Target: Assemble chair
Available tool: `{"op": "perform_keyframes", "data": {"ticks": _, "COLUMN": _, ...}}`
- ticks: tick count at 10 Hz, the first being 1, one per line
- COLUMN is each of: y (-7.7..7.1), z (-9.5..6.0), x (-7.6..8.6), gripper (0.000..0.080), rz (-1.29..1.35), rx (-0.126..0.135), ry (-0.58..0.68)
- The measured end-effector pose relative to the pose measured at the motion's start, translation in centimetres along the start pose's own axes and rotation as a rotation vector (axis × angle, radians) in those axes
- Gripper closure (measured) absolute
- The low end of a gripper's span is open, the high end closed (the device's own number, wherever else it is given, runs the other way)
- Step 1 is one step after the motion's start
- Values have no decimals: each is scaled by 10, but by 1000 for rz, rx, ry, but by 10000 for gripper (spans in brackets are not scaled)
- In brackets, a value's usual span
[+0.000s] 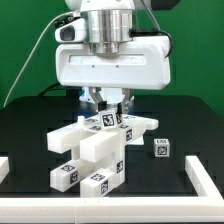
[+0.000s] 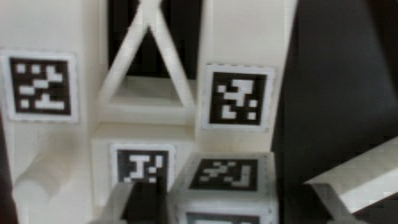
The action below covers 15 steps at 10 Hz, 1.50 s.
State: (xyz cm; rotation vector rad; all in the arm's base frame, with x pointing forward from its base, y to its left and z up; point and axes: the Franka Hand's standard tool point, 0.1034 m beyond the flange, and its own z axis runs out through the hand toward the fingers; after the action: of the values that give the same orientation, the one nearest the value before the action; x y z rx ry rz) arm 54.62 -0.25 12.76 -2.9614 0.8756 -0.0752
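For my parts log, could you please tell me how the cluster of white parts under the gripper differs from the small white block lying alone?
The cluster of parts is large and made of several pieces; the small block is one little cube. The cluster sits beneath the gripper; the block lies apart, toward the exterior view's right. The cluster shows several tags, the block two. Both are white and tagged.

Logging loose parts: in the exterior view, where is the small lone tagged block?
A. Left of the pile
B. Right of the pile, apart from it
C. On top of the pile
B: the small block lies alone at the exterior view's right, clear of the piled chair parts.
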Motion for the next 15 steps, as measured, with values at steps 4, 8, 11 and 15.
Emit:
{"op": "perform_keyframes", "data": {"ticks": 4, "y": -1, "z": -1, "x": 4, "gripper": 282, "rz": -111, "rx": 8, "ry": 26}}
{"op": "perform_keyframes", "data": {"ticks": 8, "y": -5, "z": 3, "x": 4, "gripper": 151, "rz": -118, "rx": 9, "ry": 25}}
{"op": "perform_keyframes", "data": {"ticks": 11, "y": -5, "z": 6, "x": 5, "gripper": 159, "rz": -96, "rx": 5, "ry": 23}}
{"op": "perform_keyframes", "data": {"ticks": 15, "y": -5, "z": 7, "x": 4, "gripper": 515, "rz": 98, "rx": 8, "ry": 21}}
